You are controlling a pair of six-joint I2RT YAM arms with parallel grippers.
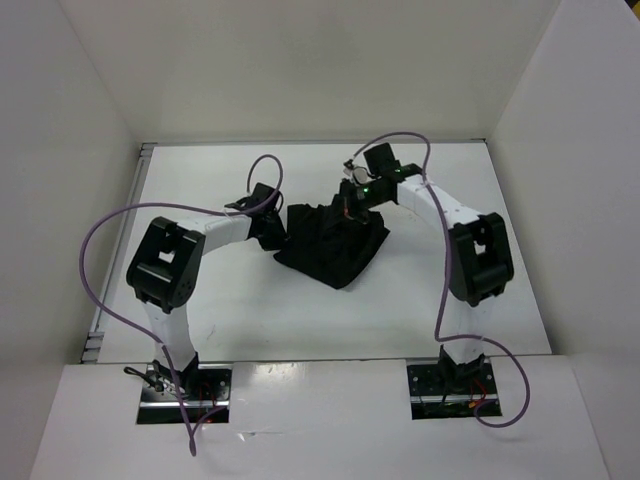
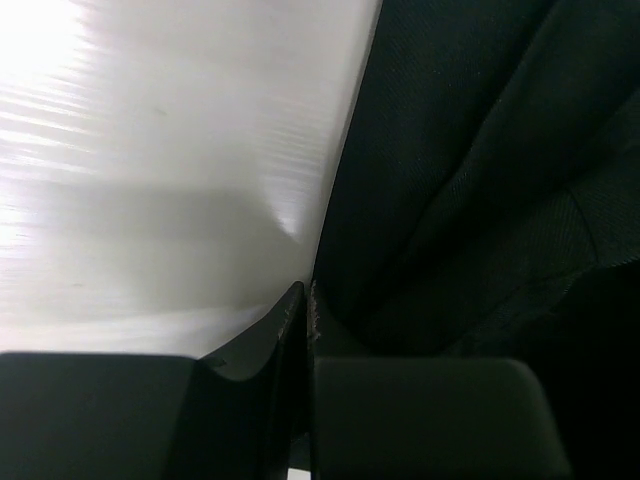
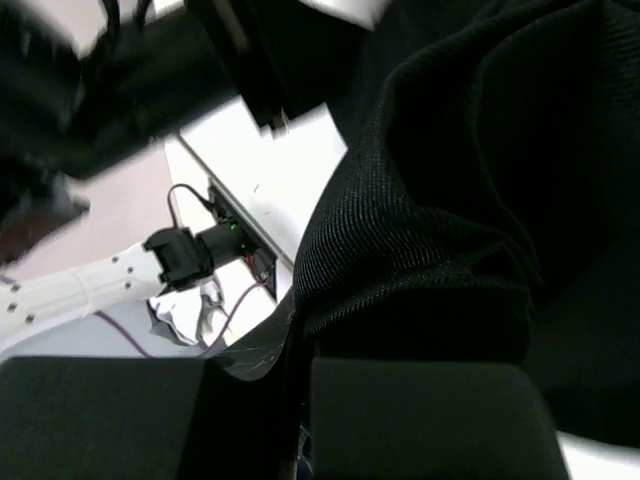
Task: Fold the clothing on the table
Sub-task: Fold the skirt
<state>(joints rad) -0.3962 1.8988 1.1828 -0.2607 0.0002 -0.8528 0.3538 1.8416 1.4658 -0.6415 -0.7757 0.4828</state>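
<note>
The black clothing point(image 1: 335, 250) lies bunched in the middle of the white table point(image 1: 250, 310), its far edge pulled up. My left gripper point(image 1: 278, 228) sits at its left edge. In the left wrist view the jaws point(image 2: 307, 290) are pressed together right on the border of the clothing point(image 2: 470, 170), down by the tabletop point(image 2: 170, 150). My right gripper point(image 1: 350, 208) is at the garment's far top edge. In the right wrist view it point(image 3: 298, 320) is shut on a ribbed fold of the clothing point(image 3: 470, 150), which drapes over the right finger.
White walls point(image 1: 60, 150) enclose the table on the left, back and right. Purple cables point(image 1: 100, 270) loop off both arms. The arm bases point(image 1: 185, 385) stand at the near edge; the left one point(image 3: 190, 252) shows on the left in the right wrist view.
</note>
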